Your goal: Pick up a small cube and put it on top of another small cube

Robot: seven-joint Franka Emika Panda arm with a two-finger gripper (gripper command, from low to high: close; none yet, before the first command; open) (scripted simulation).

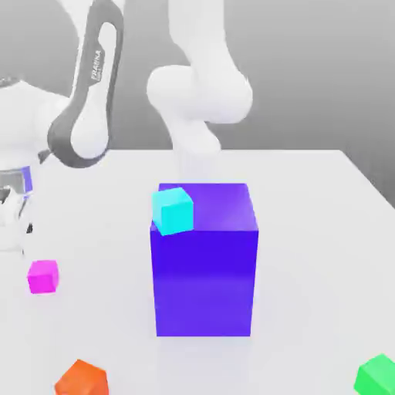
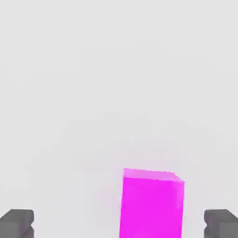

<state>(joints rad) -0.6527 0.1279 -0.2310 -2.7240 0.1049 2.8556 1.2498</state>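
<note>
Cropping hides the magenta cube's (image 2: pixel 151 204) base (end effector (image 2: pixel 119 224) spread) — unheld.

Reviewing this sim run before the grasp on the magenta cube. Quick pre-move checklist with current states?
1. Fingers open: ok. Both fingertips sit far apart in the hand view, so the gripper is open.
2. Magenta cube in the gap: ok, though nearer one finger than the other.
3. Magenta cube free on the table: ok, no finger touching it, nothing beside it.
4. Green cube top bare: ok, though the exterior view's frame edge cuts it off.
5. Carry path: not ok for a straight low move; the blue-violet block with the cyan cube on it stands about midway.
6. Orange cube: ok, apart from both.
</note>
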